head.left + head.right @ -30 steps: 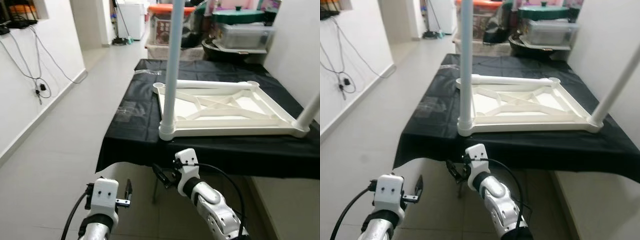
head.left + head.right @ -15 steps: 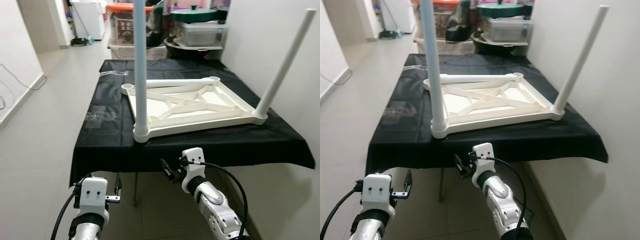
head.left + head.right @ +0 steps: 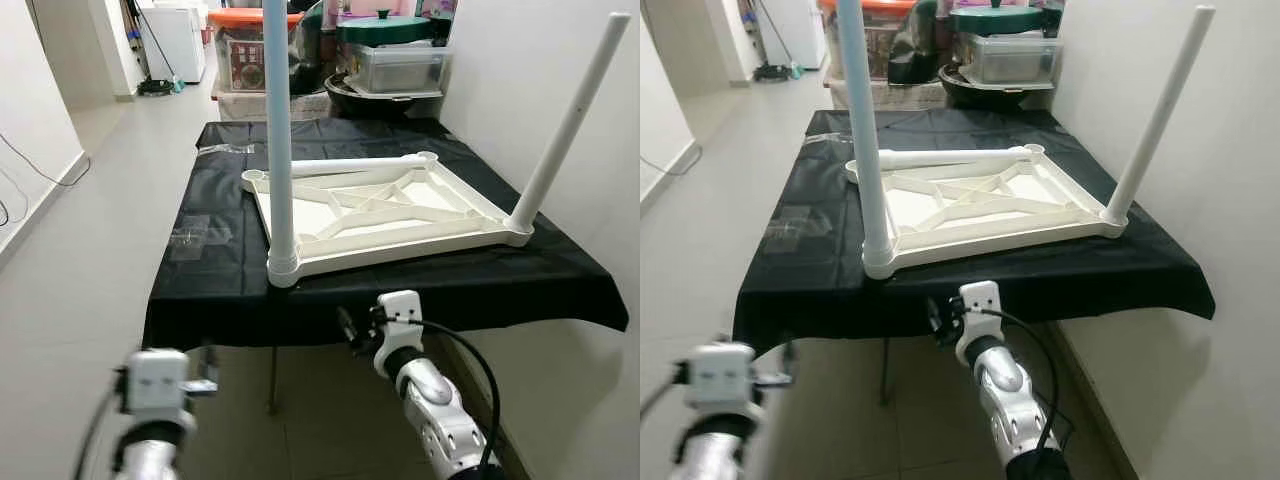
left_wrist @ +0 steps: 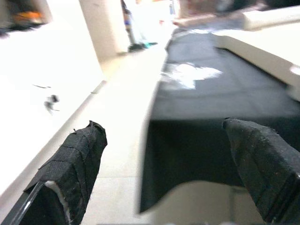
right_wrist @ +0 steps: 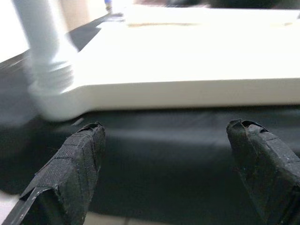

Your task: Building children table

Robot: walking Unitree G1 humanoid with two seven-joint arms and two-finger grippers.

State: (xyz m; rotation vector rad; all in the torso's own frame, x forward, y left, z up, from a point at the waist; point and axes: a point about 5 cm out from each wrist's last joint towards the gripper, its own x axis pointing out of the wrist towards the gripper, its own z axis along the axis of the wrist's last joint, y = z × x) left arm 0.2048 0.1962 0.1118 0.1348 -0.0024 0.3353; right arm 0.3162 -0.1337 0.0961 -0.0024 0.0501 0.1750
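Standing before the black-draped table (image 3: pixel 230 290), the robot has the upside-down white children table (image 3: pixel 385 215) lying flat on the cloth, underside ribs facing up. Two legs are already seated in corner sockets: the near-left leg (image 3: pixel 277 130) upright at the corner closest to the robot, and the near-right leg (image 3: pixel 570 115) leaning slightly outward at the right corner. A third loose leg (image 3: pixel 345 167) lies on its side along the far edge of the frame, and the far-left socket (image 3: pixel 256 178) looks empty.

Both arms are a little above table height, just in front of the table's near edge. The left hand (image 4: pixel 164 168) is released, fingers spread wide, empty, and blurred in the head views. The right hand (image 5: pixel 164 168) is likewise released and empty, pointed at the frame's near edge.

The step in hand appears to be the approach for fitting the remaining legs. Next, probably, one hand must move over the table, reach across the frame, grasp the lying leg and stand it into an empty socket.
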